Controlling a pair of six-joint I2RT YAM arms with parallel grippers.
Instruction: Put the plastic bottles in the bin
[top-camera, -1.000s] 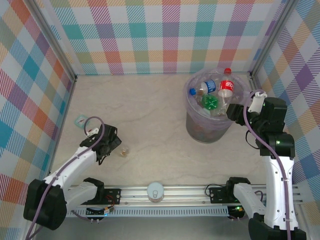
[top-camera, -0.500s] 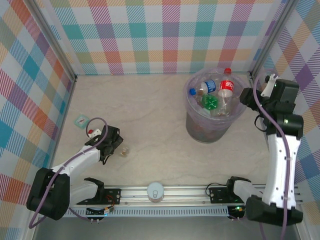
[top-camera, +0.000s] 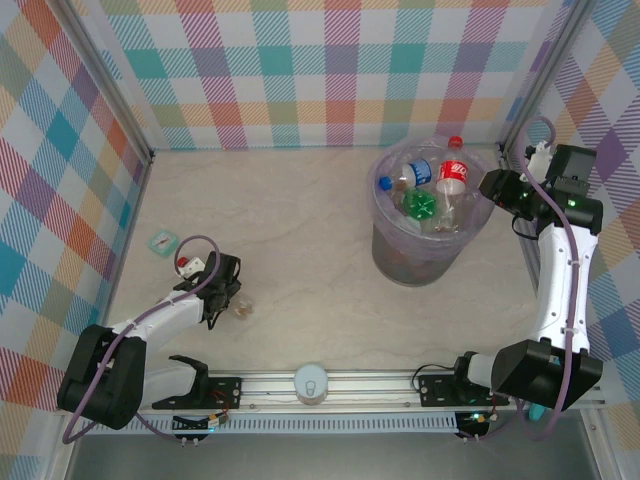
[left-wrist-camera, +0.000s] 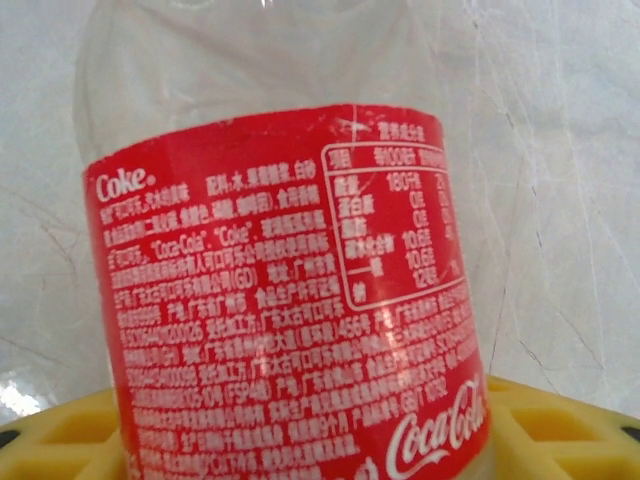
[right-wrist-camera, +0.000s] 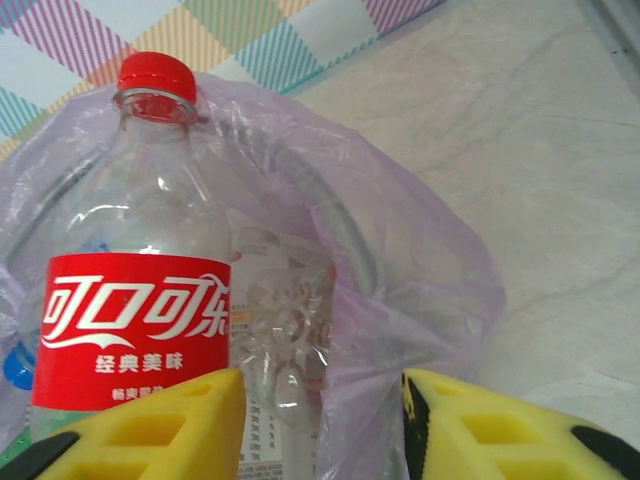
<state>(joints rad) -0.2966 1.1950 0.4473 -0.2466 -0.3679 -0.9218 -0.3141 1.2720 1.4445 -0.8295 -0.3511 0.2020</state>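
**Slippery bottle, crowded bin**

The left gripper (top-camera: 230, 300) has a clear plastic bottle with a red Coke label (left-wrist-camera: 290, 300) between its yellow fingers (left-wrist-camera: 560, 430). The label's lower edge sits right at the pads. From this close I cannot tell whether the pads are pressing the bottle or only flanking it.

That is the main risk. The thin, smooth wall may buckle or slide out if the squeeze is weak or off-centre. The bottle would then tip onto the marbled beige tabletop (left-wrist-camera: 560, 150) and roll out of reach.

The bottle looks empty and light. Its label is scuffed and covered in white print, and its shoulder points away from the wrist.

The round grey bin (top-camera: 385, 250) lies well away from this gripper, so a loose hold has a long carry in which to fail.

The right gripper (right-wrist-camera: 320, 420) sits at the bin's rim with its jaws apart and nothing clamped. Just ahead of its fingers is the translucent lavender bag (right-wrist-camera: 420, 260). A red-capped bottle (right-wrist-camera: 140, 300) stands tall among the green bottle (top-camera: 420, 204) and the blue-labelled bottle (top-camera: 417, 172). A careless move there could snag the bag or knock that bottle over the rim.
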